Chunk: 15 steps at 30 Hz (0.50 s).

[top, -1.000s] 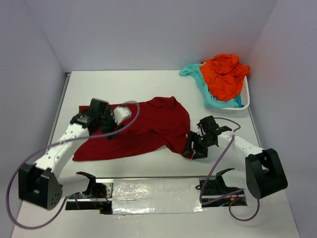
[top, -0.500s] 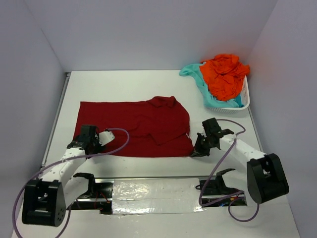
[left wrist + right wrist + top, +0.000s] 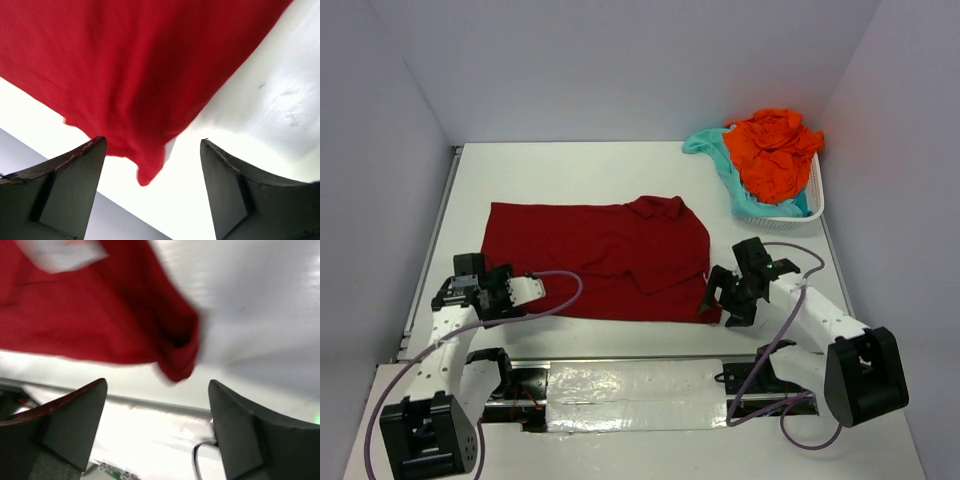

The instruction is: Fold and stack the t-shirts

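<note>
Two hands sit low at the near hem of the dark red t-shirt [image 3: 600, 260], one at each corner. The left hand [image 3: 152, 145] is spread. Its dark fingers [image 3: 75, 180] stand wide apart, and the pointed near-left corner of the cloth lies between them, touching neither. The right hand [image 3: 157, 385] is spread too, over the near-right corner, where the hem bunches into a small rolled lump; nothing is pinched.

I judge the hands are at these two corners because they are the natural places to take hold for a first fold. The shirt lies mostly flat in the middle of the white tabletop [image 3: 580, 170], which would give that fold clean edges. Its collar is at the far edge, toward the right, and a flap of cloth overlaps its right part.

Farther back, in the far right corner, a white mesh basket [image 3: 775, 212] holds a crumpled orange t-shirt [image 3: 775, 150]. An aqua t-shirt [image 3: 720, 160] drapes over the basket's left rim onto the tabletop. These probably wait there to keep the working area free.

No brand or writing can be read anywhere. A pale patch [image 3: 65, 252] on the red cloth in the right wrist view is too blurred to tell whether it is a label.
</note>
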{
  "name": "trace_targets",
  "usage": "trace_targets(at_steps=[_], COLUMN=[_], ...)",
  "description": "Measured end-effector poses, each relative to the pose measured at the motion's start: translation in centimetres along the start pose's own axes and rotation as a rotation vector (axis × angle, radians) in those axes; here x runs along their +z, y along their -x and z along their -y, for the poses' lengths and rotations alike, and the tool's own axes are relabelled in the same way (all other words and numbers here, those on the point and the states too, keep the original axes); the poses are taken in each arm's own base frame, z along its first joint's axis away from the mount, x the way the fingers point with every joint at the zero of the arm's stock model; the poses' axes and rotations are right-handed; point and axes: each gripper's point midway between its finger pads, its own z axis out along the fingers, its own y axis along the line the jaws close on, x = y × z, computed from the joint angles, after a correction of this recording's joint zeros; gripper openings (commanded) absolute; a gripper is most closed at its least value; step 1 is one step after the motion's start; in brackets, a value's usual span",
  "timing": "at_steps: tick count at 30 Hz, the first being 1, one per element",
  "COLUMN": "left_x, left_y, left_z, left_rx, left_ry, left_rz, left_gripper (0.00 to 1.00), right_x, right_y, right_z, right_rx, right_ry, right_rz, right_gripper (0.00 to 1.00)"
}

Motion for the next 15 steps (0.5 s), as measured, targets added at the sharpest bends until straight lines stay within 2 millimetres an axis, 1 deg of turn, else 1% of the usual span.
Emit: trace_targets(at_steps=[1,2,3,4,5,6,7,8,9,10,11,12,13,15], left_x=[-0.6,-1.4,-2.3,-3.5,-4.4,-5.2,-5.9,-6.3,-6.3,-6.0,-5.5,-4.9,-4.2,-3.0], left_y=[0.9,2.2,3.5,5.8,8.2,11.1,14.5,17.9,21.6,24.5,26.8,28.6,29.9,31.7], left_z=[-0.1,-0.6,-1.3,-2.9,-4.2,-5.5,-6.5,-6.9,-6.6,-5.8,-4.4,-2.5,-0.7,1.7], left_rx=[0.004,0.002,-0.007,-0.005,0.015,0.049,0.103,0.166,0.242,0.303,0.36,0.417,0.467,0.536], left_ry=[-0.008,-0.014,-0.016,-0.004,0.001,-0.003,0.001,-0.004,-0.016,-0.036,-0.064,-0.107,-0.149,-0.209], left_rz=[0.044,0.094,0.141,0.208,0.274,0.336,0.394,0.45,0.512,0.558,0.592,0.619,0.637,0.659], left_gripper=[0.87,0.84,0.77,0.73,0.68,0.67,0.66,0.65,0.65,0.65,0.66,0.68,0.7,0.72], right_x=[-0.8,-1.8,-3.2,-4.6,-6.2,-7.6,-8.5,-9.1,-9.3,-9.2,-8.1,-6.6,-4.9,-1.4], right_y=[0.2,0.7,1.7,2.9,4.4,5.7,7.1,8.4,9.8,10.6,12.2,13.2,13.7,13.9], right_z=[-0.3,-0.9,-1.9,-3.1,-4.7,-6.2,-7.6,-8.8,-10.0,-10.6,-11.5,-11.7,-11.4,-10.1], right_rx=[-0.009,-0.023,-0.047,-0.078,-0.114,-0.151,-0.192,-0.227,-0.262,-0.279,-0.313,-0.328,-0.337,-0.345], right_ry=[0.001,0.009,0.023,0.049,0.084,0.115,0.14,0.154,0.172,0.181,0.186,0.178,0.163,0.115], right_rz=[0.008,0.031,0.07,0.118,0.172,0.215,0.247,0.268,0.28,0.288,0.285,0.261,0.232,0.147], right_gripper=[0.91,0.84,0.76,0.64,0.36,0.23,0.14,0.09,0.1,0.13,0.26,0.31,0.36,0.4])
